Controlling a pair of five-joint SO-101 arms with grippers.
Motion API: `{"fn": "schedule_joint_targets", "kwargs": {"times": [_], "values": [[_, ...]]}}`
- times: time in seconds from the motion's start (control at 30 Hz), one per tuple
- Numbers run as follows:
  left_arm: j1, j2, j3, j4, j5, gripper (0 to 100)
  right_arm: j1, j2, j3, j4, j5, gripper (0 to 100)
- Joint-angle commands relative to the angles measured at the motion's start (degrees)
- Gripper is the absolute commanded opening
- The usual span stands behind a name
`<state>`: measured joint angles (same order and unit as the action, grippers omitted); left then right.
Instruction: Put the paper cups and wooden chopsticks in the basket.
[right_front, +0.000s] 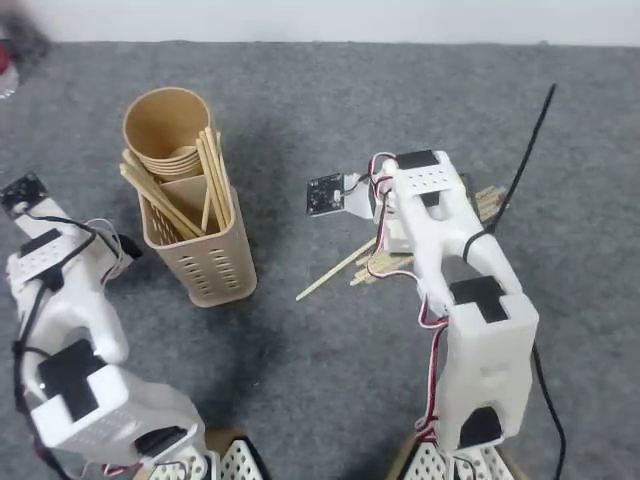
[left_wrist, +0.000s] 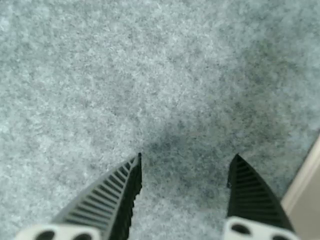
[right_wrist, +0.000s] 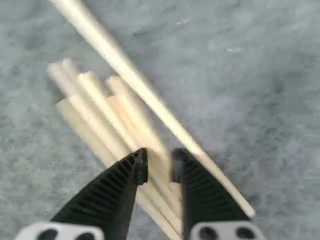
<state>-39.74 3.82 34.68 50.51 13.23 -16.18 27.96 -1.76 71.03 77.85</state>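
Note:
A tan slotted basket (right_front: 205, 265) stands on the grey carpet, holding stacked paper cups (right_front: 165, 125) and several wooden chopsticks (right_front: 212, 175). More loose chopsticks (right_front: 335, 272) lie on the carpet under the arm on the right. In the right wrist view my right gripper (right_wrist: 159, 165) is down on this pile (right_wrist: 100, 110), its fingers drawn in narrowly with a stick or two between them. My left gripper (left_wrist: 185, 170) hangs open over bare carpet to the left of the basket, holding nothing.
A pale edge of the basket (left_wrist: 306, 185) shows beside my left gripper. A small circuit board (right_front: 325, 195) juts from the right arm's wrist. A black cable (right_front: 520, 165) runs up from the right arm. A few chopstick ends (right_front: 488, 200) stick out behind it.

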Motion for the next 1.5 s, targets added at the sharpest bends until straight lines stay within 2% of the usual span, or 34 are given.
{"fn": "schedule_joint_targets", "kwargs": {"times": [0.0, 0.1, 0.27, 0.47, 0.6, 0.83, 1.07, 1.3, 1.47], "values": [[0.0, -1.85, -0.66, -0.09, -0.35, 26, 1.01, -0.04, -0.26, 5.58, 4.4, 4.3], [0.0, -1.85, -0.66, -0.09, -0.35, 26, 1.01, -0.22, -0.26, 9.8, 7.38, 4.3], [0.0, -1.85, -0.66, 0.0, -0.35, 26, 1.19, -2.51, -0.35, 11.74, 7.47, 5.9], [0.0, -1.85, -0.66, 0.0, -0.35, 26, 1.71, -6.81, 0.35, 13.67, 7.56, 18.5], [0.0, -1.85, -0.66, 0.0, -0.35, 26, 1.71, -5.49, 1.85, 12.44, 7.74, 16.9], [0.0, -1.85, -0.66, 0.0, -0.35, 26, 2.59, -1.98, 5.8, 4.0, 7.47, 15.9], [0.0, -1.85, -0.75, 0.0, -0.35, 26, 2.95, -1.89, 5.8, 3.82, 7.47, 0.6], [0.0, -1.85, -0.75, -0.09, -0.35, 26, 2.95, -2.51, 5.8, 4.09, 7.47, 0.6], [0.0, -1.85, -0.75, -0.09, -0.35, 26, 2.86, -13.67, 5.8, 6.9, 7.47, 0.6]]}}
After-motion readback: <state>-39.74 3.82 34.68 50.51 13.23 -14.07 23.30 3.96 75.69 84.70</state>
